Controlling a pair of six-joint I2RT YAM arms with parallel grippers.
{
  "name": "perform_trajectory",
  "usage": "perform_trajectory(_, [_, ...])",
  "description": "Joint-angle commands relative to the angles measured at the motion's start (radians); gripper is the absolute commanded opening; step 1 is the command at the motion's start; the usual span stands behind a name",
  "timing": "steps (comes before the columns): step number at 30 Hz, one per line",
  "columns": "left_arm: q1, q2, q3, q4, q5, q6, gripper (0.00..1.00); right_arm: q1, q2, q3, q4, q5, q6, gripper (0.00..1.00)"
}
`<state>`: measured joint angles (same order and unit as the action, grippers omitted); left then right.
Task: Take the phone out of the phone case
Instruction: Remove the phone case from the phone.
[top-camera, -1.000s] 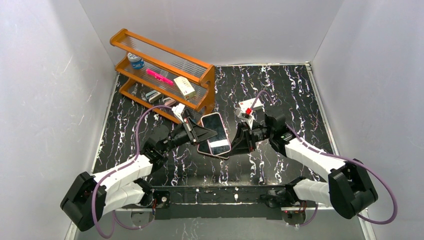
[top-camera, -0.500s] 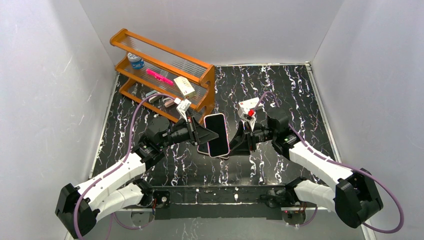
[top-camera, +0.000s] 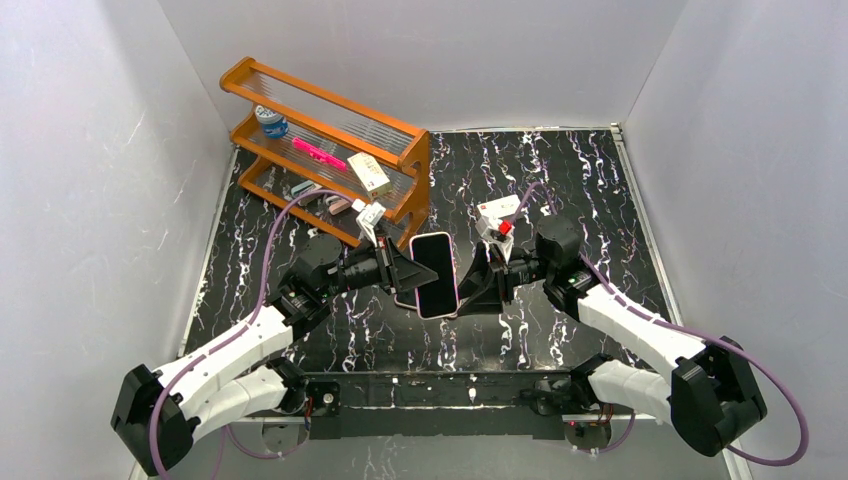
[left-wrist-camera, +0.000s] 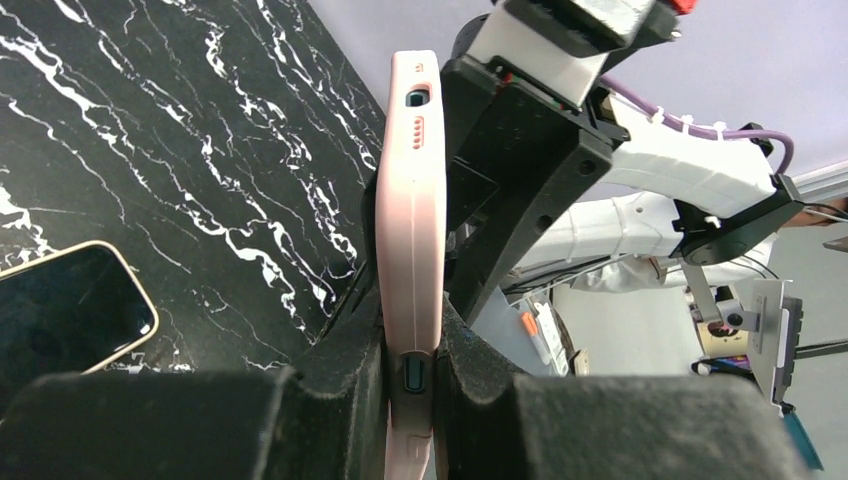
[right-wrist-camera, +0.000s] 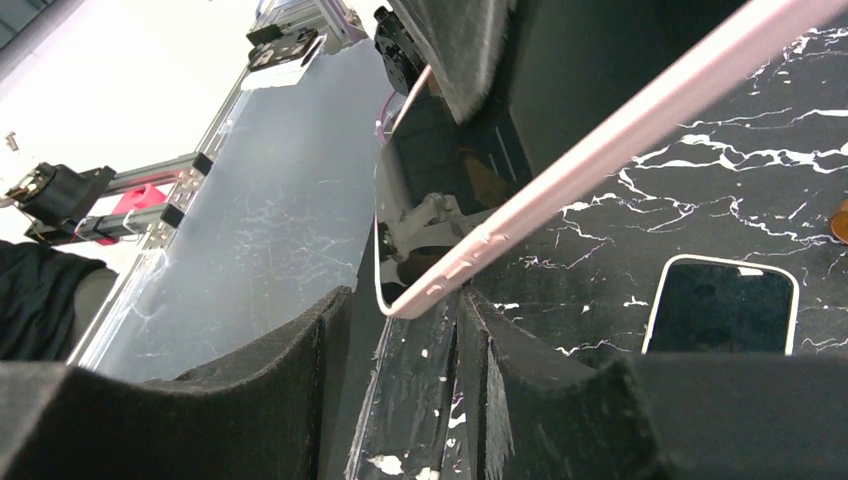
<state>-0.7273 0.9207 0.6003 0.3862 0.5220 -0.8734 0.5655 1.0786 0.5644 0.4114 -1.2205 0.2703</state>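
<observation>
- The left claw (left-wrist-camera: 412, 350) is clenched on the pink phone case (left-wrist-camera: 410, 220). It presses the front and back faces near one long side and holds the case clear of the worktop (top-camera: 560, 180).
- The right claw (right-wrist-camera: 400, 330) is released. Its fingers stand apart and straddle a corner of the case, gripping nothing.
- The case hangs between the two claws, the left one on its left side and the right one facing its right side. Its long axis runs away from the arm bases, crosswise to both claws. The near rim lies straight ahead of the free right claw.
- The case's dark face is glossy and mirrors the claw, so I judge the phone (top-camera: 435, 272) is seated inside it, though the pictures do not prove it.
- A bare handset (right-wrist-camera: 722, 305) lies flat, screen up, on the worktop just below.
- No brand, label or lettering is readable on the case or either screen.
</observation>
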Motion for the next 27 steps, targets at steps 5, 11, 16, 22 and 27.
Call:
perform_trajectory(5, [-0.004,-0.024,-0.007,0.061,-0.038,-0.016,0.00,0.015,-0.014,0.007,0.069,-0.034,0.008,0.51])
perform_trajectory(11, [-0.004,-0.029,-0.054,0.148,-0.066,-0.091,0.00,0.023,0.005,0.003,0.070,-0.035,0.000,0.46])
perform_trajectory(16, [-0.003,-0.026,-0.072,0.190,-0.047,-0.126,0.00,0.027,0.012,0.009,0.071,-0.024,-0.009,0.34])
perform_trajectory(22, [-0.004,-0.029,-0.084,0.197,-0.059,-0.176,0.00,0.035,0.013,-0.004,0.082,0.007,-0.036,0.15])
perform_trajectory(27, [-0.004,-0.020,-0.111,0.226,-0.080,-0.257,0.00,0.067,-0.004,-0.026,0.099,0.029,-0.160,0.01])
